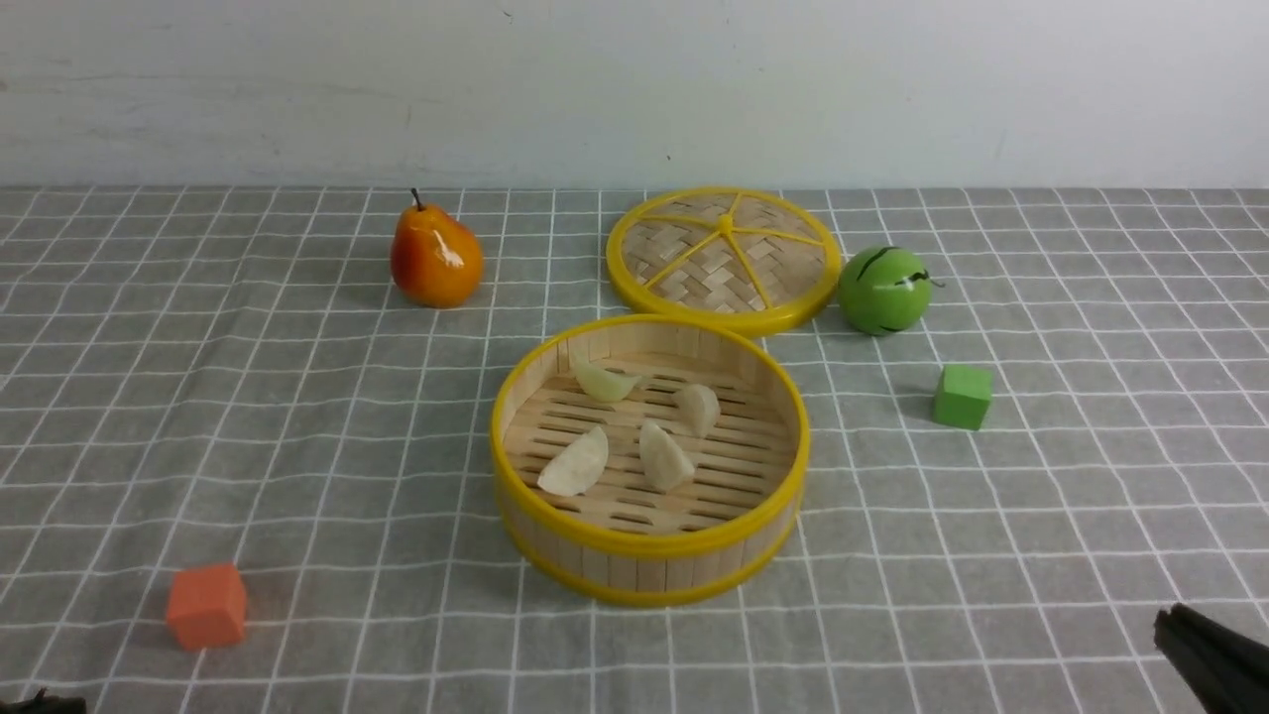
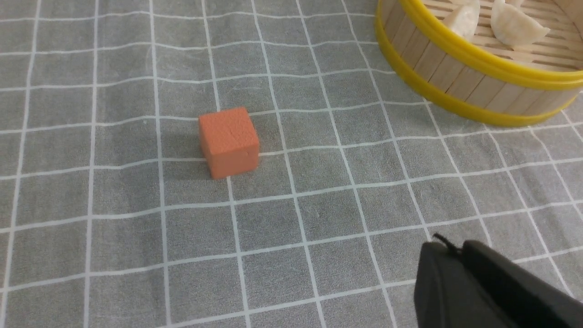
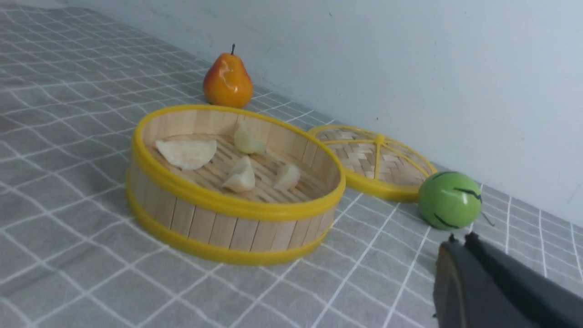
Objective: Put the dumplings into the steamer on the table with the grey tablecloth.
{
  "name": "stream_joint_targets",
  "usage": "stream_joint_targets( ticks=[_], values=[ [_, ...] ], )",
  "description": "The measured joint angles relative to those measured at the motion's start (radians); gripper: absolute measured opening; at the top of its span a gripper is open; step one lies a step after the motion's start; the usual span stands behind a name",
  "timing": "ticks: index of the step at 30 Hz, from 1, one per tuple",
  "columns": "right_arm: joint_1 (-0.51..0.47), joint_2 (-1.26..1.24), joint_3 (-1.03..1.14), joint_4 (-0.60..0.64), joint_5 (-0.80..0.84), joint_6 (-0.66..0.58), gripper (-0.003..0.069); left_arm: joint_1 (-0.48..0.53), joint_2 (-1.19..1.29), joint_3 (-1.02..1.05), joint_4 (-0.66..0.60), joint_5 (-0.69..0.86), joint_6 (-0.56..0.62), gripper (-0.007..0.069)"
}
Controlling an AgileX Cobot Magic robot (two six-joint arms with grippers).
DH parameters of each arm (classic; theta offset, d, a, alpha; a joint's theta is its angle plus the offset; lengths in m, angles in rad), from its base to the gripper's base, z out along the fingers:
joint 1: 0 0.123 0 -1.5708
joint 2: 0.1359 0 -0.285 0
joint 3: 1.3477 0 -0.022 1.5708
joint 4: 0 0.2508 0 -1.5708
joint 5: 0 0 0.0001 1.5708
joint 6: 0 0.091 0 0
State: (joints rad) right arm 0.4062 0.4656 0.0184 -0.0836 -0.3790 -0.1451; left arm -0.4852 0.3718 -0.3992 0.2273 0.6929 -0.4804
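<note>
The steamer [image 1: 649,565] stands in the middle of the table on the grey tablecloth [image 1: 297,446]. Several cream-white dumplings lie on its slatted floor, among them one at the front left [image 1: 575,464], one in the middle [image 1: 664,456] and a greenish one at the back [image 1: 605,380]. My left gripper [image 2: 448,248] hovers well above the cloth, near the front left of the steamer [image 2: 455,77], shut and empty. My right gripper [image 3: 460,239] is at the table's front right corner [image 1: 1165,623], also shut with nothing in it, well away from the steamer [image 3: 218,228].
A woven lid [image 1: 724,258] lies flat behind the steamer. An orange pear [image 1: 434,256] stands at the back left, a green ball [image 1: 884,290] right of the lid. A green cube [image 1: 962,397] sits right of the steamer, an orange cube [image 1: 206,606] at the front left.
</note>
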Motion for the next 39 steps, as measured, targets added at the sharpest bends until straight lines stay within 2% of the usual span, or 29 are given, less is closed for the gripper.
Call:
stream_joint_targets(
  ticks=[5,8,11,13,14,18,39],
  values=[
    [-0.019,-0.114,0.006,0.078,0.125,-0.022,-0.0015,0.0,0.0,0.0,0.0,0.004,0.0,0.005],
    [-0.071,-0.224,0.008,0.104,0.25,-0.022,-0.0015,0.0,-0.001,0.0,0.002,0.007,0.0,0.0052],
    [-0.172,-0.406,0.008,0.106,0.451,0.019,-0.0015,0.0,-0.001,0.0,0.002,0.008,0.0,0.0057],
    [-0.221,-0.461,0.008,0.106,0.557,0.044,-0.0015,0.0,-0.001,0.0,0.004,0.011,0.0,0.0059],
    [-0.225,-0.464,0.008,0.106,0.557,0.046,-0.0015,0.0,-0.001,0.0,0.004,0.011,0.0,0.0059],
    [-0.275,-0.475,0.007,0.106,0.724,0.074,-0.0015,0.0,-0.002,0.0,0.004,0.016,0.0,0.0066],
    [-0.278,-0.475,0.001,0.106,0.754,0.075,0.0003,0.0,-0.002,0.0,0.004,0.016,0.0,0.0088]
  ],
)
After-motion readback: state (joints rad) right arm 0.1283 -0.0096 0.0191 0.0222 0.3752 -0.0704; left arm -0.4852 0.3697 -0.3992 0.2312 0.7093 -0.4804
